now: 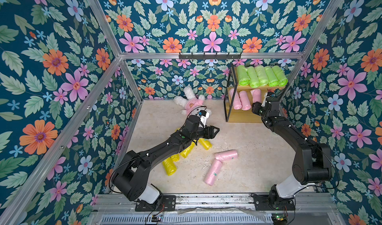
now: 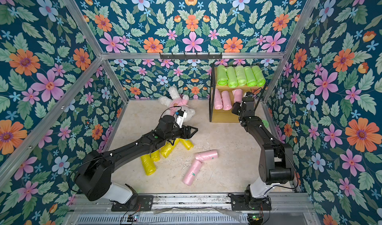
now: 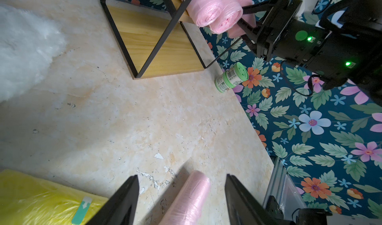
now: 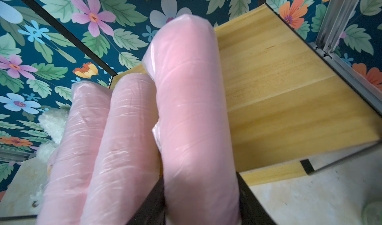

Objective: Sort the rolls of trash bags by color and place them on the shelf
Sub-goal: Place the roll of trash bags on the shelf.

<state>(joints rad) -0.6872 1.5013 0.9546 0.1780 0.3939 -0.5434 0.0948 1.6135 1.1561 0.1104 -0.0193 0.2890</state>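
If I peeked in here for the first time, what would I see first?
Probably the five bright green rolls lined up on the top board of the shelf, at the back on the right. Then the fluffy white bunny lying by the back wall, and the right gripper clasping a pink roll at the middle board.

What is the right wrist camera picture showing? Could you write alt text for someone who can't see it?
A pale pink roll of trash bags, clasped between the right gripper's black fingers, reaches over a wooden shelf board. Two more pink rolls lie side by side next to it, with floral wallpaper behind.
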